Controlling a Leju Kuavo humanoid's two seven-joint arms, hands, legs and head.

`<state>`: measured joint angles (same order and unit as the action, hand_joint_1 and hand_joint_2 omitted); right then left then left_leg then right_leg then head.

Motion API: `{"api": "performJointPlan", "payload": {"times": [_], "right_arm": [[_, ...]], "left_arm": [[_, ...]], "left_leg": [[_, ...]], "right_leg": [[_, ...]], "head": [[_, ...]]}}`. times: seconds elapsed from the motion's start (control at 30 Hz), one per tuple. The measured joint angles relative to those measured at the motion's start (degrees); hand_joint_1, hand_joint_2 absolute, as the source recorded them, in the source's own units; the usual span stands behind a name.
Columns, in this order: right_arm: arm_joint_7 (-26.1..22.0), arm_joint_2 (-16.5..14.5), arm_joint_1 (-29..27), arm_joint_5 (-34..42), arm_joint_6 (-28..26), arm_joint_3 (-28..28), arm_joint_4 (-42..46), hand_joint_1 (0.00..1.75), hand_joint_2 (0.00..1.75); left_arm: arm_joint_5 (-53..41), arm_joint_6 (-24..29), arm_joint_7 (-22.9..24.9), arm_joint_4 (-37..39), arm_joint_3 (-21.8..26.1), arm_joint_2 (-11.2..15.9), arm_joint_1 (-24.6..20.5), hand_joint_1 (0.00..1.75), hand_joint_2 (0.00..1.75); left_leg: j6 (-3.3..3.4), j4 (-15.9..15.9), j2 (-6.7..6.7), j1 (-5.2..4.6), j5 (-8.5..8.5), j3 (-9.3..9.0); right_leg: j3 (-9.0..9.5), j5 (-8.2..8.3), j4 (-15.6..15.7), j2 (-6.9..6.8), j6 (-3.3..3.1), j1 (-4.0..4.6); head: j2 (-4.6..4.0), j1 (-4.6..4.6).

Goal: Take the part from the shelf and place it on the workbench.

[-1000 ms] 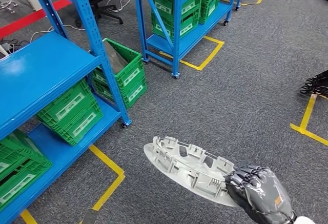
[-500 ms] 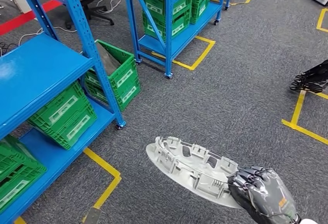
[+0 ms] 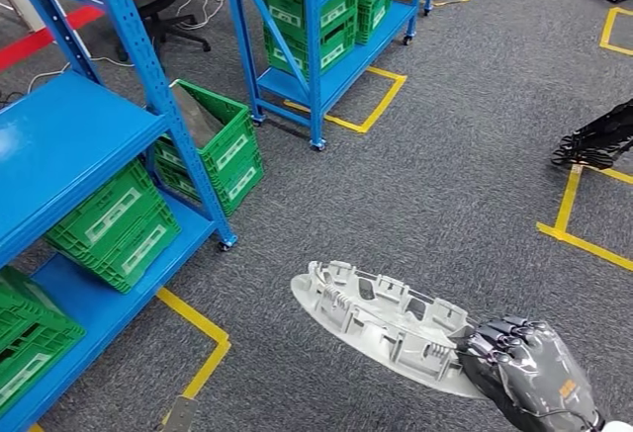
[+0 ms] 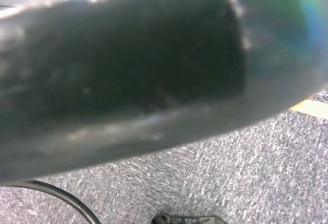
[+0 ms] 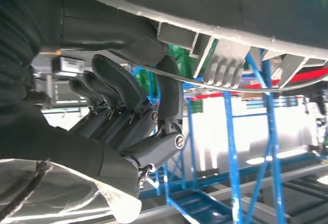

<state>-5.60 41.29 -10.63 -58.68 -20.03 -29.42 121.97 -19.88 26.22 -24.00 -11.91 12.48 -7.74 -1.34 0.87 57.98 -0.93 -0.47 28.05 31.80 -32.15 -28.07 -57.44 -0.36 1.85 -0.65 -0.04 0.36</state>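
Observation:
A flat light-grey plastic part (image 3: 385, 323) with ribs and clips on its upper face hangs level above the grey carpet in the head view. My right hand (image 3: 534, 373) grips its near right end, dark fingers curled over the rim. In the right wrist view the fingers (image 5: 127, 116) wrap the edge of the part (image 5: 228, 60), with the thumb on the other face. The left wrist view looks down at carpet past a dark rounded body part.
A blue shelf rack (image 3: 67, 145) with green crates (image 3: 112, 219) stands at the left. A second blue rack (image 3: 314, 27) with crates is ahead. Yellow floor tape (image 3: 194, 323) marks bays. A black folded frame (image 3: 597, 140) lies at the right.
The whole view has swung: racks and floor marks slid left and up. The part stays gripped in my right hand, now slightly further right in the picture.

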Motion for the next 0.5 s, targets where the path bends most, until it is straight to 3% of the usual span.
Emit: {"api": "performJointPlan", "payload": {"times": [0.07,0.17,0.2,0.23,0.27,0.33,0.37,0.4,0.5], "right_arm": [[0.1,0.3,-0.5,0.0,0.0,0.5,0.2,1.75,1.75],[0.2,0.5,-1.1,-0.2,-0.1,1.3,0.4,1.75,1.75],[0.2,0.5,-1.3,-0.2,-0.1,1.5,0.4,1.75,1.75],[0.2,0.5,-1.5,-0.3,-0.1,1.7,0.4,1.75,1.75],[0.2,0.5,-1.6,-0.3,-0.1,1.8,0.4,1.75,1.75],[0.2,0.5,-1.7,-0.3,-0.1,2.0,0.5,1.75,1.75],[0.2,0.5,-1.7,-0.3,-0.1,2.1,0.5,1.75,1.75],[0.2,0.5,-1.7,-0.3,-0.2,2.1,0.6,1.75,1.75],[0.2,0.5,-2.0,-0.3,-0.2,2.3,0.8,1.75,1.75]], "left_arm": [[-0.1,0.0,0.0,0.0,0.0,0.0,0.0,0.00,0.00],[-0.2,0.1,0.0,0.0,0.0,0.0,0.0,0.00,0.00],[-0.3,0.1,0.0,0.0,0.0,-0.1,0.1,0.00,0.00],[-0.3,0.1,0.1,0.0,0.0,-0.1,0.1,0.00,0.00],[-0.3,0.1,0.1,0.0,0.0,-0.1,0.1,0.00,0.00],[-0.3,0.2,0.1,0.0,0.0,0.0,0.1,0.00,0.00],[-0.3,0.2,0.1,0.0,0.0,0.0,0.0,0.00,0.00],[-0.3,0.2,0.1,0.0,0.0,0.0,0.0,0.00,0.00],[-0.3,0.2,0.1,0.0,0.0,0.0,-0.1,0.00,0.00]], "left_leg": [[-0.47,2.8,0.17,0.14,2.10,1.10],[-0.78,14.2,0.39,0.22,7.59,6.04],[-0.72,16.7,0.40,0.22,8.18,7.18],[-0.57,17.0,0.43,0.21,7.61,7.36],[-0.31,15.0,0.49,0.18,5.92,6.44],[0.56,7.0,1.05,0.00,1.61,2.85],[0.93,3.5,1.36,-0.10,0.32,1.36],[1.18,1.3,1.63,-0.21,-0.23,0.53],[1.35,-0.1,1.56,-0.21,-0.30,0.32]], "right_leg": [[0.04,0.08,0.1,0.09,-0.70,-0.08],[0.03,0.05,0.1,0.29,-1.35,0.05],[0.05,0.04,0.1,0.43,-1.41,0.14],[0.12,0.02,0.1,0.62,-1.44,0.24],[0.23,0.01,0.1,0.84,-1.45,0.34],[0.41,-0.05,0.1,1.24,-1.41,0.52],[0.32,-0.06,0.0,1.43,-1.29,0.58],[0.11,-0.02,-0.1,1.57,-1.09,0.58],[-0.54,0.08,-0.1,1.76,-0.20,0.40]], "head": [[0.00,-0.08],[0.01,-0.19],[0.00,-0.18],[0.00,-0.18],[0.00,-0.18],[0.00,-0.14],[0.00,-0.15],[0.00,-0.14],[-0.01,-0.16]]}}
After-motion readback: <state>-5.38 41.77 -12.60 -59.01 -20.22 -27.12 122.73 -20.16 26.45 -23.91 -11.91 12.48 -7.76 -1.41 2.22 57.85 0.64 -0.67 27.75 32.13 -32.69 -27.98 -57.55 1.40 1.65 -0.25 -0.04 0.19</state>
